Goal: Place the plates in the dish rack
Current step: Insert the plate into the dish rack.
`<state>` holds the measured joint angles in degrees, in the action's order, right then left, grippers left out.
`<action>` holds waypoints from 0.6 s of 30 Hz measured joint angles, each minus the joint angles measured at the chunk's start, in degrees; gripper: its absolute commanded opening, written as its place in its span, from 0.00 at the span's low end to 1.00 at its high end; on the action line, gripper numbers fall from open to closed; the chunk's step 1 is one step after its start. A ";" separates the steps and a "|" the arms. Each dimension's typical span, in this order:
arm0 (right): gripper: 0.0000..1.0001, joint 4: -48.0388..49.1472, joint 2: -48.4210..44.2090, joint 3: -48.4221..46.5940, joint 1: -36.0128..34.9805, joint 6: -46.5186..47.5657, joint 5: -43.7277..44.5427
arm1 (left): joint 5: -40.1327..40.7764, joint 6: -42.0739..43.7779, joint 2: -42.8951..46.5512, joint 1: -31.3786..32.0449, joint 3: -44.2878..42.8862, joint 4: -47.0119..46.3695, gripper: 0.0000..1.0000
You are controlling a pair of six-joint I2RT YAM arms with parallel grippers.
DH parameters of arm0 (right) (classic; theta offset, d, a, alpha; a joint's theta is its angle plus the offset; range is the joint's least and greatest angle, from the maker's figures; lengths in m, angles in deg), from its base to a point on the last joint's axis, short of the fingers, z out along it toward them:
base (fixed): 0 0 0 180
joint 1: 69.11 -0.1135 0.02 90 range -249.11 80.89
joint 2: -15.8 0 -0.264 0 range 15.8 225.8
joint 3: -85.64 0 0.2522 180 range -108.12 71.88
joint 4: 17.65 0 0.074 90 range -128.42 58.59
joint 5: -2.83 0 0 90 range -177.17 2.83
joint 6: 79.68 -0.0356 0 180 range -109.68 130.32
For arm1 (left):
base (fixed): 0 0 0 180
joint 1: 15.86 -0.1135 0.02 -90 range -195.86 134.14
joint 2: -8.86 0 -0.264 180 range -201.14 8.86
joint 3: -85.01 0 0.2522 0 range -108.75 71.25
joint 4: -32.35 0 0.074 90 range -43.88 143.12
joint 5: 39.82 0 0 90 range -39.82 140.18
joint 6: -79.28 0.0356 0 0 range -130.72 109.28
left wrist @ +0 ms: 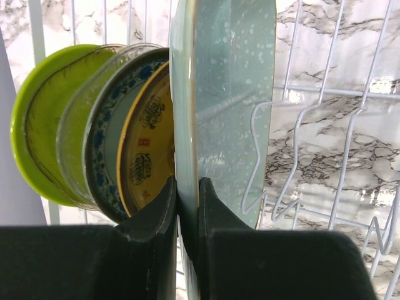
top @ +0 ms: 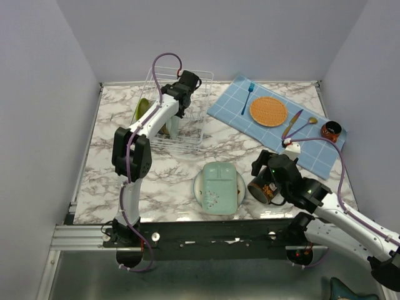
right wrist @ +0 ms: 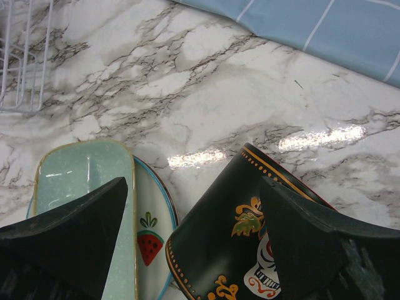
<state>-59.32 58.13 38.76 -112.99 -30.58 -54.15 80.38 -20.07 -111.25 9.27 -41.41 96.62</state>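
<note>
So the left tool (left wrist: pixel 187 190) is clamped tight on the rim of a pale speckled green plate (left wrist: pixel 231 94), which stands on edge inside the dish rack (top: pixel 199 100). Lined up beside it in the rack are a yellow plate (left wrist: pixel 150 150), a blue-patterned plate (left wrist: pixel 100 131) and a lime-green plate (left wrist: pixel 31 125), all upright. Outside the rack, on its near side, a mint-green square plate (top: pixel 219 186) lies flat on a strawberry plate (right wrist: pixel 150 219) on the counter (top: pixel 169 169). The right tool (right wrist: pixel 194 187) hangs near those two, fingers spread wide with a black mug (right wrist: pixel 219 262) between them. Can't tell if it touches them.
</note>
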 measured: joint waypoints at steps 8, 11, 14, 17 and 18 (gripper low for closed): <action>0.95 -0.02 0.00 0.00 0.00 0.00 0.00 | -0.02 -0.13 0.00 0.00 1.90 -1.60 0.01; 0.95 -0.02 -0.02 0.00 0.00 0.00 0.00 | -0.02 -0.13 0.00 0.00 1.92 -1.64 0.12; 0.95 -0.02 0.00 0.00 0.00 0.00 0.00 | 0.00 -0.13 0.00 0.00 2.14 -1.95 0.23; 0.95 -0.02 0.00 0.00 0.00 0.00 0.00 | 0.02 -0.04 0.00 0.00 2.40 -2.51 0.28; 0.95 0.00 0.00 0.00 0.00 0.00 0.00 | 0.04 0.02 0.00 0.00 2.49 -2.89 0.30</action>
<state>-59.32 58.13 38.76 -112.99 -30.58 -54.15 80.42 -20.05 -111.25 9.27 -38.92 93.73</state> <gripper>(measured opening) 0.945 0.242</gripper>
